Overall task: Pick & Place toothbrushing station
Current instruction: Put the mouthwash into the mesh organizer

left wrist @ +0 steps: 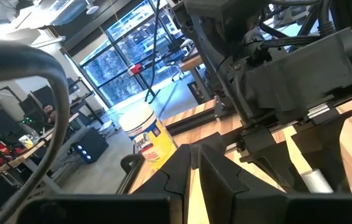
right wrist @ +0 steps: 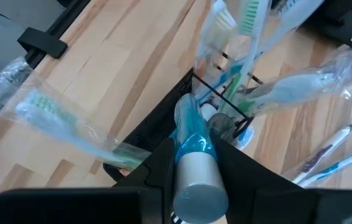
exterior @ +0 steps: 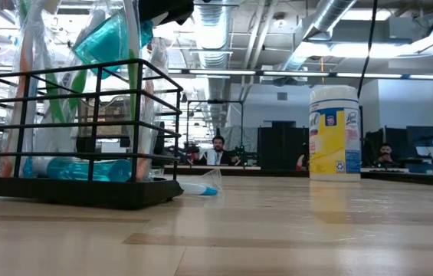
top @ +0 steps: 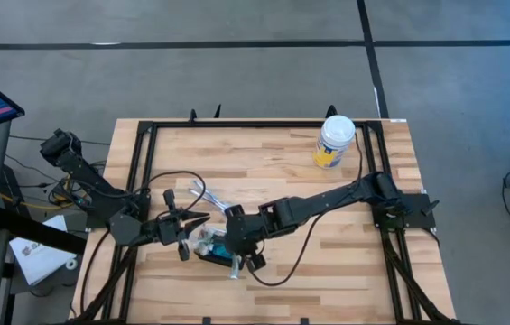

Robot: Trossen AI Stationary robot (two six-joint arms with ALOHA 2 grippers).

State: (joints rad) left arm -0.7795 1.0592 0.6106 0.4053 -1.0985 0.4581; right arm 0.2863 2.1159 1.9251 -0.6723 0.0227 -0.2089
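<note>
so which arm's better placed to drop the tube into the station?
Right, probably. Its claw is shut on the teal tube directly above the toothbrushing station. The left claw sits beside the station, shut and empty.

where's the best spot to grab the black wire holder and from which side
Probably the top rail of the toothbrushing station, from above. It stands upright on the table, and its thin bars suit a pinch; wrapped toothbrushes crowd the inside. The right gripper already holds a tube there.
</note>
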